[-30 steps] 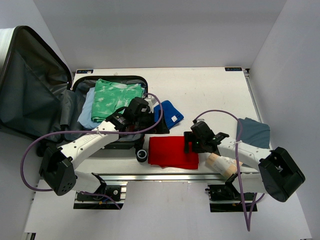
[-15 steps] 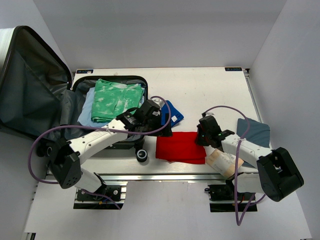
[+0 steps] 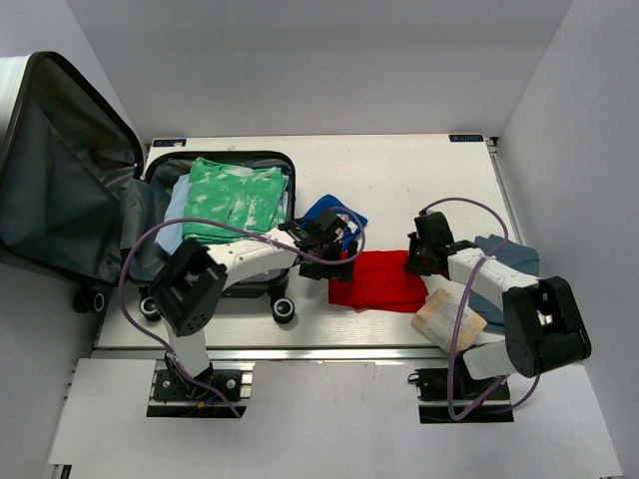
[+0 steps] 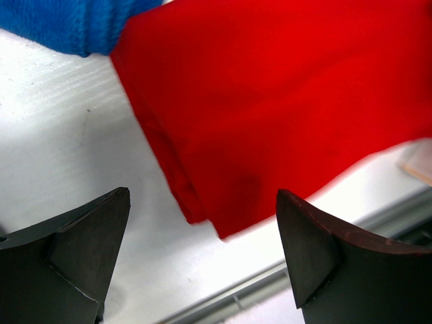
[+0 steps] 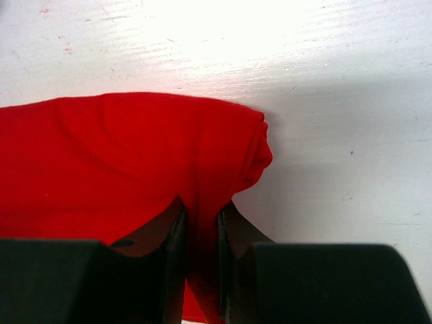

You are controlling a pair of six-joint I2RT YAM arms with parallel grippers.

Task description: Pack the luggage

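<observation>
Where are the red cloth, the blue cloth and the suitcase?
red cloth (image 3: 384, 282), top view, middle of the fabric
blue cloth (image 4: 67, 23), left wrist view, its near edge
suitcase (image 3: 60, 190), top view, lining of open lid

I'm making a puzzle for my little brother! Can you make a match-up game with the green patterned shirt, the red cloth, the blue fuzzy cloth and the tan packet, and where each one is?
Things:
1. green patterned folded shirt
2. red folded cloth
3. blue knitted cloth
4. tan paper packet

Places:
A. pinched by the right gripper
B. lying at the white table's near edge
C. inside the open suitcase
D. on the table, just right of the suitcase

Pairs: 1-C, 2-A, 3-D, 4-B
</observation>
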